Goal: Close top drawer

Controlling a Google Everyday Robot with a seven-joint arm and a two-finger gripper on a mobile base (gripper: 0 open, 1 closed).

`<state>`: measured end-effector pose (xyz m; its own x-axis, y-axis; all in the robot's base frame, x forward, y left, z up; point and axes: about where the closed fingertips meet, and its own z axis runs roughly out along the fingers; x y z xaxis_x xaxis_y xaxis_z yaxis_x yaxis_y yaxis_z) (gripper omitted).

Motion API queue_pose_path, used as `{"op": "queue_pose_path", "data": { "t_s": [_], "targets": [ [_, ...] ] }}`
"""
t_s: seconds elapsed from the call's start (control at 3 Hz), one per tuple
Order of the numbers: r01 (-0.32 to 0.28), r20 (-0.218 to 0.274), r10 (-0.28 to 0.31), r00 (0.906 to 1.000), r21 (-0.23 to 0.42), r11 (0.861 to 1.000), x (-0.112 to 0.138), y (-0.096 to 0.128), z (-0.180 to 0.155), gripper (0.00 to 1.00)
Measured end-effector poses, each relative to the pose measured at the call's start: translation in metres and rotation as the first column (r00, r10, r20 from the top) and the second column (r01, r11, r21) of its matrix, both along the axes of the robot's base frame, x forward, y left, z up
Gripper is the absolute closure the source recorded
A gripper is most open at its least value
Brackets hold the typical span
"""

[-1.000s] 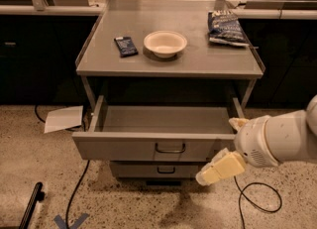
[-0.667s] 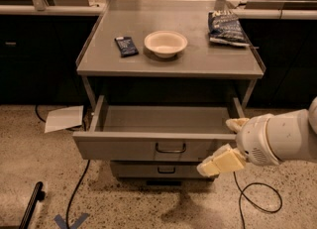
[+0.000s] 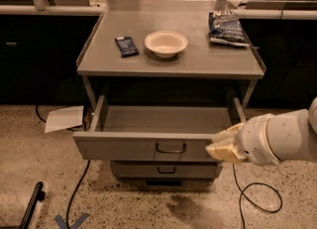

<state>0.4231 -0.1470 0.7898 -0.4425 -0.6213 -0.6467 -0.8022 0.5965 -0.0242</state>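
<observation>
The top drawer (image 3: 129,146) is a wide grey metal tray pulled fully out from under the grey cabinet top, with a small dark loop handle (image 3: 171,148) centred on its front. Its inside looks empty. My gripper (image 3: 224,145), with cream-coloured fingers on a white arm, sits at the right end of the drawer front, touching or just in front of it. A narrower lower drawer (image 3: 166,169) sits closed beneath.
On the cabinet top (image 3: 218,62) lie a white bowl (image 3: 166,43), a dark snack packet (image 3: 127,45) and a blue chip bag (image 3: 227,28). A sheet of paper (image 3: 64,118) and black cables (image 3: 247,193) lie on the speckled floor. Dark counters stand behind.
My gripper has partly closed at the right end of the drawer front and barely moved. The drawer has stayed open.
</observation>
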Motion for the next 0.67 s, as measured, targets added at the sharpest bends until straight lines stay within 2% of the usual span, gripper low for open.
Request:
{"op": "queue_pose_path", "data": {
  "t_s": [0.33,0.67],
  "targets": [
    [0.000,0.000,0.000,1.0000,0.000,1.000,0.000,0.000,0.000,0.89],
    [0.052,0.038,-0.052,0.9979,0.012,0.999,-0.003,-0.009,-0.013,1.00]
  ]
}}
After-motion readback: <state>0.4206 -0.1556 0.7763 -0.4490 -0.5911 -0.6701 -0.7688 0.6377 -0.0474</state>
